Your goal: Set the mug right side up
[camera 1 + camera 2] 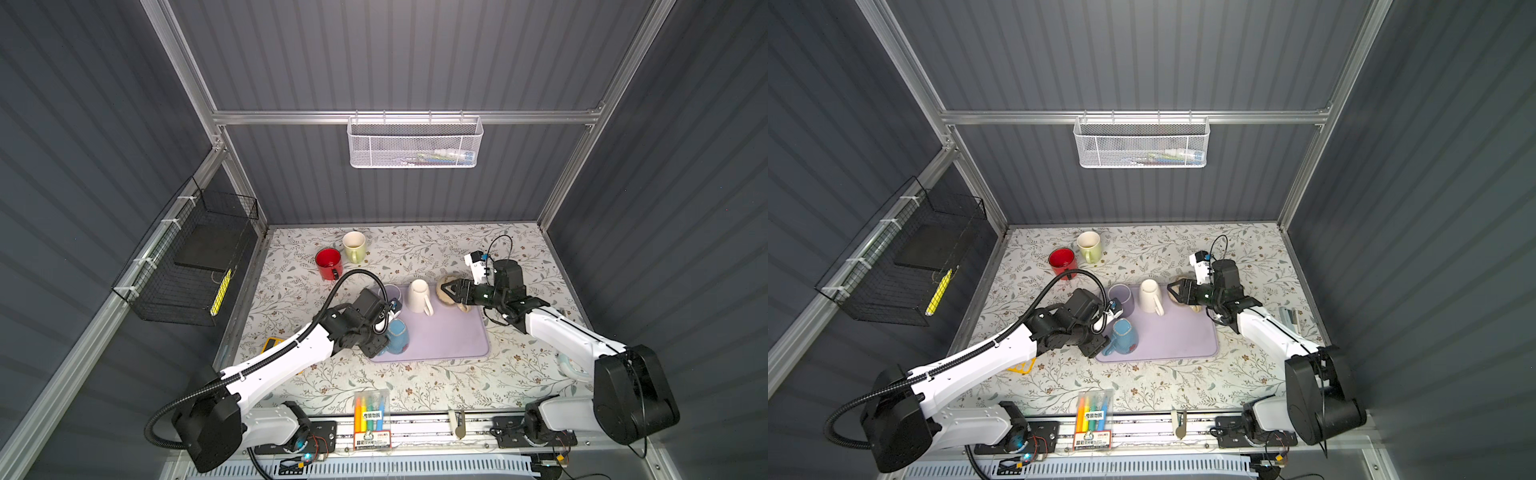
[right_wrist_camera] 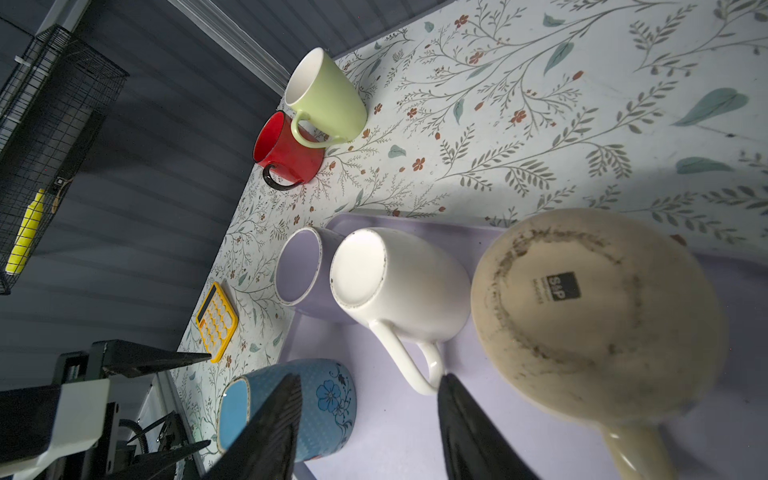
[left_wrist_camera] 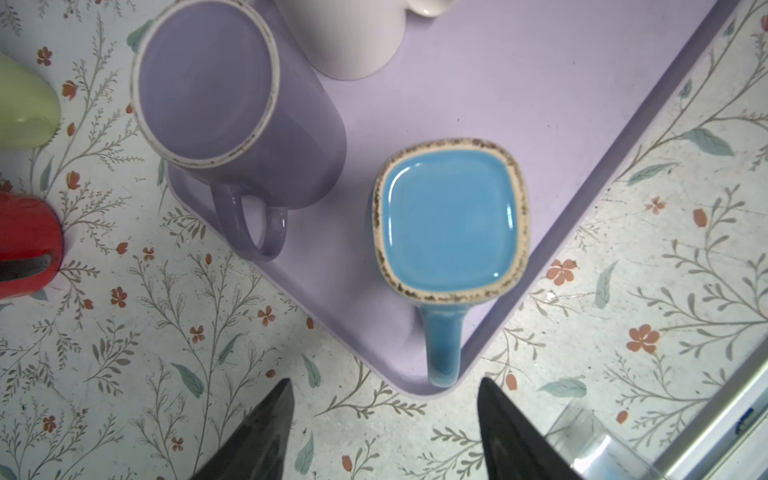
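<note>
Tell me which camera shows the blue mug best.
The left wrist view: the blue mug sits whole and sharp, base up, handle included. The right wrist view shows its flowered side, partly hidden by the right claw. Both top views show it small.

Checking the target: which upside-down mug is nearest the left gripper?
The blue ceramic mug, handle toward the left gripper; it alone has a square base.
</note>
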`<action>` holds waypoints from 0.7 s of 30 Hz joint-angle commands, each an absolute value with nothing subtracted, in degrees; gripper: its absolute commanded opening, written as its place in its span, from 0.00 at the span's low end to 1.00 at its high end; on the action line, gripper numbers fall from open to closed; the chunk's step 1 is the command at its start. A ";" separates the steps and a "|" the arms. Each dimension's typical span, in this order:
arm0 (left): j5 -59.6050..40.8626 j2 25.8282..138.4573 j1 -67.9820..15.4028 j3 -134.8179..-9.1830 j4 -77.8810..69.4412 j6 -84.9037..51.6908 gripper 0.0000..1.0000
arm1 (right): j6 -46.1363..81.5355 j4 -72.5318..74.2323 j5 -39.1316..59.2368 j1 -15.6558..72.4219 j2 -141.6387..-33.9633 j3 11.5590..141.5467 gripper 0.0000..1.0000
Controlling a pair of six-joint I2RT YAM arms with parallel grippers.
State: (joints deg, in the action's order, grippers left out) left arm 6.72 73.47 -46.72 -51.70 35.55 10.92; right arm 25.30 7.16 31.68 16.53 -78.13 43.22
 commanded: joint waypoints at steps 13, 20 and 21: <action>9.32 80.98 -51.46 -48.29 30.23 8.61 0.69 | 23.99 8.09 32.66 15.32 -80.45 45.27 0.56; 10.12 85.49 -51.46 -48.48 29.38 8.70 0.68 | 24.38 9.95 33.13 14.26 -80.24 43.75 0.55; 9.81 86.20 -51.50 -48.74 29.49 8.70 0.67 | 24.52 10.31 33.29 14.09 -80.29 43.52 0.56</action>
